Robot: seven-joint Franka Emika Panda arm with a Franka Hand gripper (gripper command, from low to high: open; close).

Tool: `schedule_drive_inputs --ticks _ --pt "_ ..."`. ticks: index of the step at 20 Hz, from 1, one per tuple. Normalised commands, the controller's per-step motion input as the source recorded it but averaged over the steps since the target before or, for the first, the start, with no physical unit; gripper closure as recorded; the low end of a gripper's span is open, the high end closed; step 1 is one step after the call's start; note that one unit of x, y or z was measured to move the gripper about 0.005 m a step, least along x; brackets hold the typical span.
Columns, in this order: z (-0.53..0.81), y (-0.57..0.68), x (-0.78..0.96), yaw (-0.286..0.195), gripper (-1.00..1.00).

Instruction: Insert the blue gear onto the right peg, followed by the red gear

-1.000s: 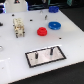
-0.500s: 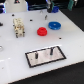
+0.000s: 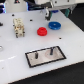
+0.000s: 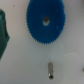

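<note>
Blue gear: flat round bright-blue plastic disc with toothed rim and small centre hole (image 3: 54, 25), flat on the white counter (image 3: 15, 55), toward the exterior view's right and far side.
End effector: pale block with dark underside (image 3: 50, 13), directly above the blue gear in the exterior view; contact with the gear unclear; fingers too blurred to tell whether apart or together.
Red gear: small round bright-red plastic gear with raised hub (image 3: 42, 31), just beside the blue gear on the exterior view's left, apart from the end effector.
Right peg: short thin dark-grey pin (image 3: 50, 51), upright on a silver-grey rectangular plate with black rim (image 3: 44, 62), near side of the counter, well apart from both gears; twin pin (image 3: 37, 55) to its left in that view.
Exterior view only: red gear, plate with both pins, small beige blocky object (image 3: 18, 27) at the exterior view's left.
Wrist view only: blue gear (image 4: 46, 21) seen from straight above, teeth and centre hole plain; small grey pin-like piece (image 4: 50, 69) on white counter (image 4: 20, 65); dark-green shape (image 4: 3, 34) at frame edge, identity unclear.
</note>
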Motion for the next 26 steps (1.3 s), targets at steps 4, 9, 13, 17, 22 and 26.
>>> schedule_drive_inputs --ticks 4,9,13,17,22,26 --pt "-0.51 0.14 -0.23 0.000 -1.00" --pt "-0.45 0.14 -0.33 0.000 -1.00" --pt "-0.32 0.07 -0.46 0.000 -1.00" --pt "-0.12 0.01 -0.22 0.000 1.00" --pt "-0.08 0.00 -0.20 0.000 1.00" --pt "-0.02 0.00 -0.01 0.000 1.00"
